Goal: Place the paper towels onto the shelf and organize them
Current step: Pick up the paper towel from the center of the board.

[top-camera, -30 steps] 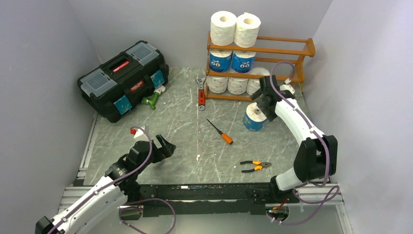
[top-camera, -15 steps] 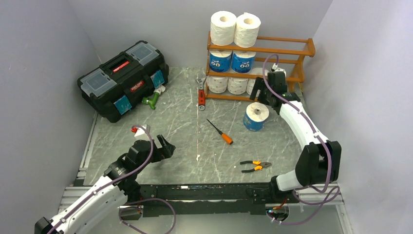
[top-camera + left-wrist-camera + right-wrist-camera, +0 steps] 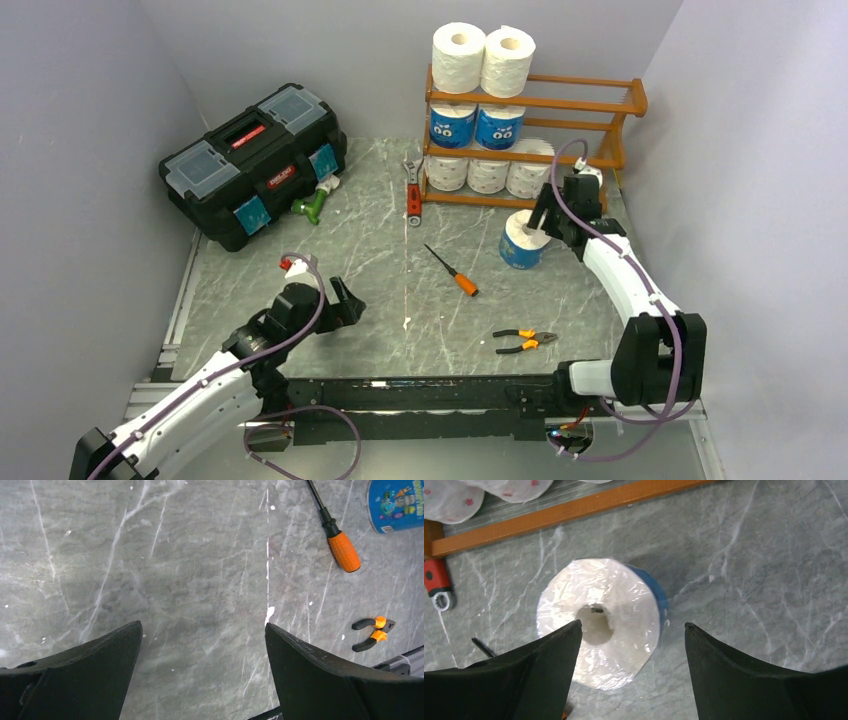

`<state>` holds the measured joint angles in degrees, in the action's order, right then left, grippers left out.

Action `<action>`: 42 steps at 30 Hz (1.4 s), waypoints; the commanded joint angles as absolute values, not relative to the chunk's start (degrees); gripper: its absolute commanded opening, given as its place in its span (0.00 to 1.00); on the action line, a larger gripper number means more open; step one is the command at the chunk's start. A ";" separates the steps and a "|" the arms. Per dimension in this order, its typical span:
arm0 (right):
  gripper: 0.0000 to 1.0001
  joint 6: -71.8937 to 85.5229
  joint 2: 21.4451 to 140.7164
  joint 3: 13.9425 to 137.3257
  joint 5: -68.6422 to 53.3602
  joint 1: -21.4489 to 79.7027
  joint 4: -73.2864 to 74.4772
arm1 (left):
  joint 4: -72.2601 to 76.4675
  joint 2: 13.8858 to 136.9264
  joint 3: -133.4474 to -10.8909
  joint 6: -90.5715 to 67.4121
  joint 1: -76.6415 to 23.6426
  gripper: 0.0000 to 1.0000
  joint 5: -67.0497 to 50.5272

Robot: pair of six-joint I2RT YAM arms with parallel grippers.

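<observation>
Seven of the paper towels already sit on the shelf (image 3: 590, 103): two white rolls (image 3: 482, 58) on its top, two blue-wrapped rolls (image 3: 475, 126) on the left of the middle tier, and three white ones (image 3: 488, 175) on the left of the bottom tier. The eighth, a blue-wrapped roll (image 3: 524, 240), stands on end on the table (image 3: 380, 250) just in front of the shelf's bottom rail, hollow core facing up. The right gripper (image 3: 630, 625) hangs over that roll with its fingers spread, the left finger over the roll's top by its hollow core and a clear gap at the right one, so nothing is grasped. Well away from the shelf, toward the near left, the left gripper (image 3: 202, 625) hovers with its jaws wide and only bare tabletop between them.
</observation>
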<state>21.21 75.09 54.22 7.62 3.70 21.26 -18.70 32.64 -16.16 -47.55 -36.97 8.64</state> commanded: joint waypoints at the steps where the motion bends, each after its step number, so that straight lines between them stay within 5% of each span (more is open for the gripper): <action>1: 0.75 21.10 75.15 53.23 4.80 1.32 17.16 | -14.56 32.43 -16.51 -47.83 -37.05 0.99 7.25; 18: 0.62 21.71 80.60 52.65 1.62 1.18 15.92 | -12.16 34.24 -15.86 -47.67 -37.04 0.99 6.46; 27: 0.43 23.89 82.09 53.19 -1.57 1.12 16.43 | -11.56 34.99 -15.72 -47.62 -37.01 0.99 6.50; 33: 0.13 26.72 83.76 57.37 -3.53 1.14 21.85 | -10.83 35.59 -15.63 -47.64 -37.05 0.99 6.41; 42: 0.00 36.56 77.39 61.98 -3.27 1.53 28.37 | -10.92 36.07 -15.82 -47.90 -37.06 0.99 6.51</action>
<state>29.91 83.29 57.25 -2.63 1.23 26.22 -13.19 36.21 -15.73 -47.70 -36.97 7.07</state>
